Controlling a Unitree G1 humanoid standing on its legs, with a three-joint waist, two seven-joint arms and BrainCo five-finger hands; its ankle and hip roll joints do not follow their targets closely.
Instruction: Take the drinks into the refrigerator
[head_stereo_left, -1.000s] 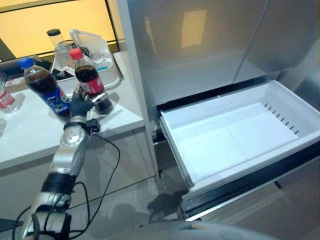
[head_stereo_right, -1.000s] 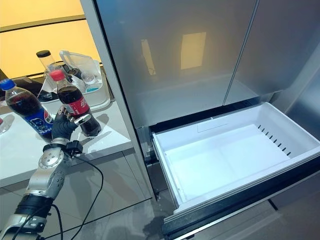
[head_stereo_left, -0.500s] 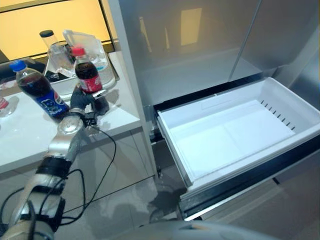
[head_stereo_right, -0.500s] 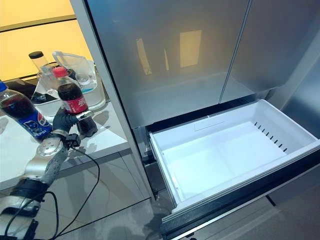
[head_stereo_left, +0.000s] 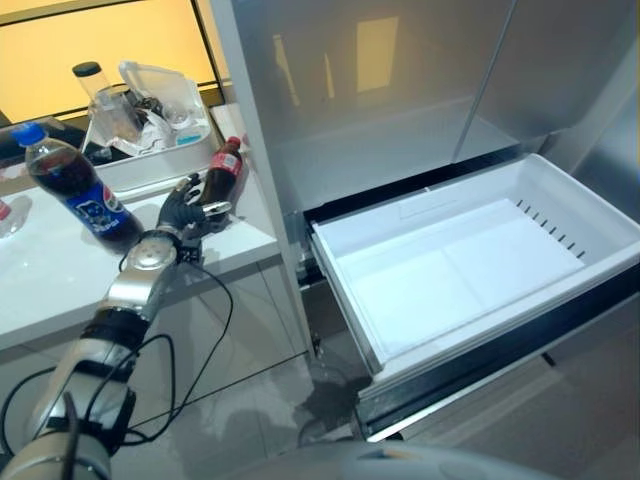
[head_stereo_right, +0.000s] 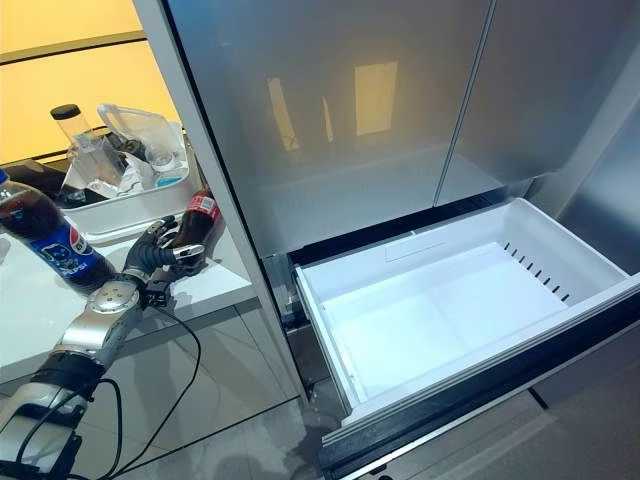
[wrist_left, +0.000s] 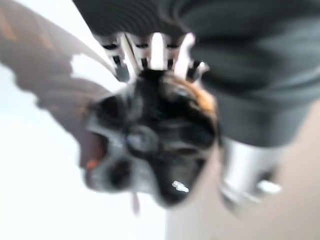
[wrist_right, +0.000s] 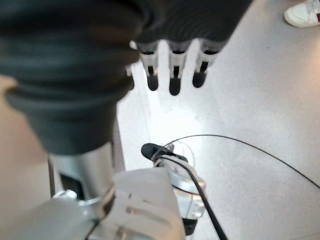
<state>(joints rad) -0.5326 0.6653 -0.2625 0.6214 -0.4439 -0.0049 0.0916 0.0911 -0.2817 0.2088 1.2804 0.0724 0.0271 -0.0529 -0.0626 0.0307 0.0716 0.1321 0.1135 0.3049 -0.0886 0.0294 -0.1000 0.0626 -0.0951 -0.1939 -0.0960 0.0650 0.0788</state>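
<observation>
White counter beside the steel refrigerator, left eye view: the red-capped cola bottle, upright half a second ago, now tips toward the fridge beside the left hand, fingers open near its base; the white drawer waits open and bare. Left wrist view: fingers open near the bottle's dark base. Right wrist view: right hand hangs over the floor, fingers straight, idle.
</observation>
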